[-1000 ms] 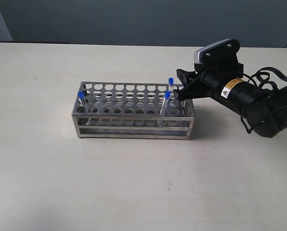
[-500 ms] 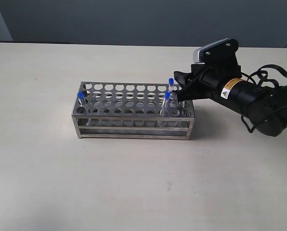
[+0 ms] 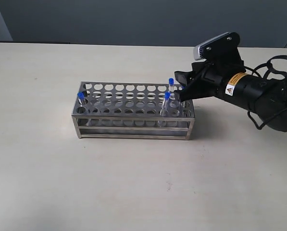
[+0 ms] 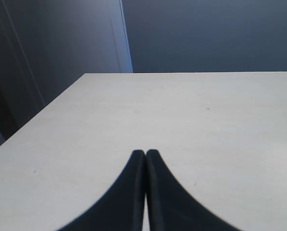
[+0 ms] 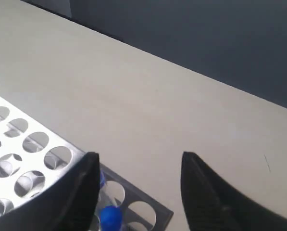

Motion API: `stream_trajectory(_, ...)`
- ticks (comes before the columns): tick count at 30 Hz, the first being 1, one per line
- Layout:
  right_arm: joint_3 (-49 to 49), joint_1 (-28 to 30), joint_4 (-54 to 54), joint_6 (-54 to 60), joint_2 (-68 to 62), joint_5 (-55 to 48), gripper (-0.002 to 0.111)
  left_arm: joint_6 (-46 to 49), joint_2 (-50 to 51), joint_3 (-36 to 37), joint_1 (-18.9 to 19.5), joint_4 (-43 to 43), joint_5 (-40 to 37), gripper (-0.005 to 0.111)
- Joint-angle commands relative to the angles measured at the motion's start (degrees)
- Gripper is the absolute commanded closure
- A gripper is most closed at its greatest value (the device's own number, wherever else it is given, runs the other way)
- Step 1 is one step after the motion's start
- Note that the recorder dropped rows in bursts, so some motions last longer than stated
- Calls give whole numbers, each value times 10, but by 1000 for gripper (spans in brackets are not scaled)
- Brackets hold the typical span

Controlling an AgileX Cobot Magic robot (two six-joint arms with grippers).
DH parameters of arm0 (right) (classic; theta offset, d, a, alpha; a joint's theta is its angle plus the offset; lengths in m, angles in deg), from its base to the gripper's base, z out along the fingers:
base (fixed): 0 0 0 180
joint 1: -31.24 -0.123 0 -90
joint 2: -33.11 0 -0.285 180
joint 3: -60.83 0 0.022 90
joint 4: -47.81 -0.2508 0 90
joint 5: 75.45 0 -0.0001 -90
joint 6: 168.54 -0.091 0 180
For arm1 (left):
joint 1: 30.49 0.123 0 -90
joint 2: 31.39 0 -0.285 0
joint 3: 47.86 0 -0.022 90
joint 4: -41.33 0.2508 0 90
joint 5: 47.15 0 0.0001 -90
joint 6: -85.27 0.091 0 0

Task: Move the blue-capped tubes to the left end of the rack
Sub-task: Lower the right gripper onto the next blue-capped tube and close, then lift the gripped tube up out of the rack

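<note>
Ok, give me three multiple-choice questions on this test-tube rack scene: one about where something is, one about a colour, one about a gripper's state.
1. Where is the right gripper relative to the rack?
A) at its left end
B) at its right end
C) underneath it

2. What colour are the caps on the tubes?
A) blue
B) red
C) yellow

3. How is the left gripper?
A) wide open
B) shut on a tube
C) shut, holding nothing

Answers:
1 B: the exterior view shows it beside the two right-end tubes.
2 A: every visible cap is blue.
3 C: the left wrist view shows its fingers pressed together with nothing between them.
</note>
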Motion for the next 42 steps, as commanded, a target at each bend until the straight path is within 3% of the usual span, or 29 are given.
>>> stream_trajectory(1, 2, 2, 24, -15, 7, -15, 58, -2, -2, 3, 1, 2, 7, 106)
stream_trajectory(7, 2, 2, 59, -42, 4, -18, 58, -2, -2, 3, 1, 2, 7, 106)
stream_trajectory(17, 1, 2, 10, 8, -53, 18, 59, -2, -2, 3, 1, 2, 7, 106)
stream_trajectory(19, 1, 2, 10, 8, -53, 29, 65, -2, -2, 3, 1, 2, 7, 106)
stream_trajectory(23, 1, 2, -1, 8, -53, 31, 98, -2, -2, 3, 1, 2, 7, 106)
stream_trajectory(25, 1, 2, -1, 8, -53, 27, 108, -2, -2, 3, 1, 2, 7, 106)
stream_trajectory(34, 1, 2, 4, 8, -42, -9, 108, -2, -2, 3, 1, 2, 7, 106)
stream_trajectory(42, 1, 2, 1, -16, 47, -66, 108, -2, -2, 3, 1, 2, 7, 106)
